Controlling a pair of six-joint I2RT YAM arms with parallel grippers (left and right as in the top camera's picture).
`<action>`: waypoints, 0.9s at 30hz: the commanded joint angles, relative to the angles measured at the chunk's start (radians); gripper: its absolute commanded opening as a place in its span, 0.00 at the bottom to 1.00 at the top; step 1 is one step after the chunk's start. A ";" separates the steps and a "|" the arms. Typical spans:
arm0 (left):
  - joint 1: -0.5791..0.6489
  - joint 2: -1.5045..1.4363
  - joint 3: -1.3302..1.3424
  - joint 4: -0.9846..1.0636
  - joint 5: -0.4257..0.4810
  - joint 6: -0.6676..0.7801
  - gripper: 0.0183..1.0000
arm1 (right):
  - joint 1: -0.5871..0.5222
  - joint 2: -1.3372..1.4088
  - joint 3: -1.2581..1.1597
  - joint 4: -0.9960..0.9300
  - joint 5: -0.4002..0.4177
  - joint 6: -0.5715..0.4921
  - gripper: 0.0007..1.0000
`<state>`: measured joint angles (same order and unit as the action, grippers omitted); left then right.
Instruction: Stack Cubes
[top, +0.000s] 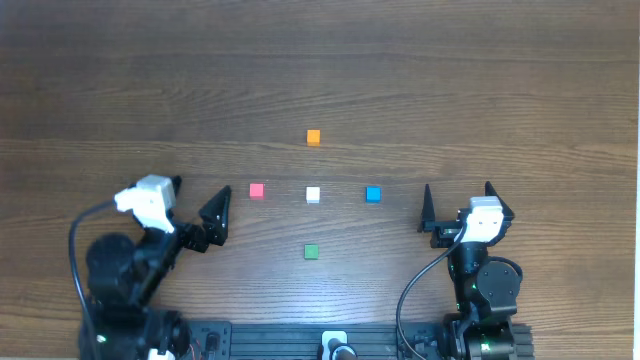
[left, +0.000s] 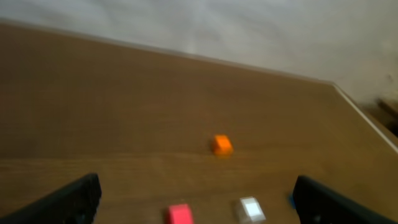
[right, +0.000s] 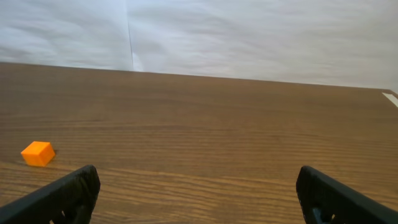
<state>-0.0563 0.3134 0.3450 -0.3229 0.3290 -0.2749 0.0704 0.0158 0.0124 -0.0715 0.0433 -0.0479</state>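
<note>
Tabletop (top: 120, 80): wood, white cube (top: 313, 194) central.
Pincers: your left gripper (top: 197, 198), right gripper (top: 457, 190) spread, empty.
Risk: wide approach could knock pink cube (top: 257, 190) beside white cube.

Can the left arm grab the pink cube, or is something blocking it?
Probably yes. The left gripper is open, close beside the pink cube, with bare table between them. The white cube stands apart on its far side, out of the way.

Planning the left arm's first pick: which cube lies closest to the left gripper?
The pink cube, leftmost in the middle row, beside the open left gripper. The white cube, green cube, orange cube and blue cube lie farther off.
</note>
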 joint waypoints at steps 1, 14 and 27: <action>-0.055 0.202 0.195 -0.143 0.040 -0.026 1.00 | -0.004 -0.011 -0.007 0.000 -0.009 0.009 0.99; -0.267 0.829 0.320 -0.216 -0.098 -0.170 1.00 | -0.004 -0.011 -0.007 0.000 -0.009 0.009 0.99; -0.318 1.257 0.611 -0.329 -0.253 -0.204 1.00 | -0.004 -0.011 -0.007 0.000 -0.009 0.009 0.99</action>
<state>-0.3695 1.5131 0.8833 -0.6346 0.1246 -0.4694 0.0704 0.0158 0.0124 -0.0715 0.0429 -0.0479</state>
